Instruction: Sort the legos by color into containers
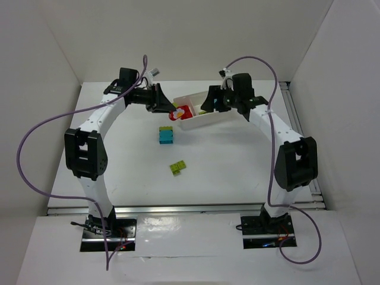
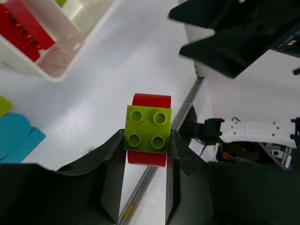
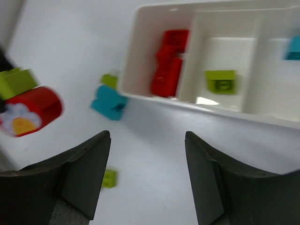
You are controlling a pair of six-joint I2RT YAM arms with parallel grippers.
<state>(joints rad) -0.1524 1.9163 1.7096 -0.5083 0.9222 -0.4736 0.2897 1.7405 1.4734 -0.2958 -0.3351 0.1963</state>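
My left gripper (image 2: 146,140) is shut on a lime green brick (image 2: 147,129) stuck to a red rounded brick (image 2: 151,100). It holds them above the table just left of the white three-compartment tray (image 1: 205,120); the held stack also shows in the top view (image 1: 176,113). In the right wrist view the tray (image 3: 140,28) holds red bricks (image 3: 168,63) in one end compartment, a lime green brick (image 3: 221,80) in the middle one and a cyan brick (image 3: 294,47) at the other end. My right gripper (image 3: 147,140) is open and empty, above the tray's near side.
A cyan brick (image 1: 166,136) with a lime green brick (image 1: 165,127) against it lies on the table near the tray. Another lime green brick (image 1: 177,168) lies nearer the arm bases. White walls stand on three sides.
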